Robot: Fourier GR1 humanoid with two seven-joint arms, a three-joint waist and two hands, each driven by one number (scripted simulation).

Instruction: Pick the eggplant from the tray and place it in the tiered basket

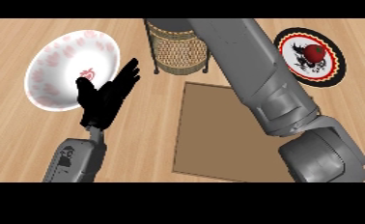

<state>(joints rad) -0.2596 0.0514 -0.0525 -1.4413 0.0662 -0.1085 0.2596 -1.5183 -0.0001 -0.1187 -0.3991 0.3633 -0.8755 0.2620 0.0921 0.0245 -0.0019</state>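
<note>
Looking for the eggplant turned up nothing: it showed nowhere in the head view, and whether it sat in the right hand or behind the arm could not be told. The tray [214,136], a flat brown board lying on the wooden counter [149,136], showed only bare surface where it was not covered. The right forearm [257,73] crossed over the tray's right part, running from the lower right corner up toward the top of the view, where it passed above the tiered basket [178,49]. The basket, a woven wicker tub in a dark wire frame, stood just beyond the tray's far edge, and the forearm hid its right side. The right hand itself lay out of sight past the upper edge, so nothing could be said of how its fingers stood.

Left of the tray, the left hand [107,97] was held up over the counter with its fingers straight and spread, grasping nothing; it overlapped the lower right rim of a white plate with pink markings [64,68]. That plate lay at the left, well apart from the basket. At the far right, beyond the right forearm, a second plate with a black rim [328,73] carried a red tomato [314,52].
</note>
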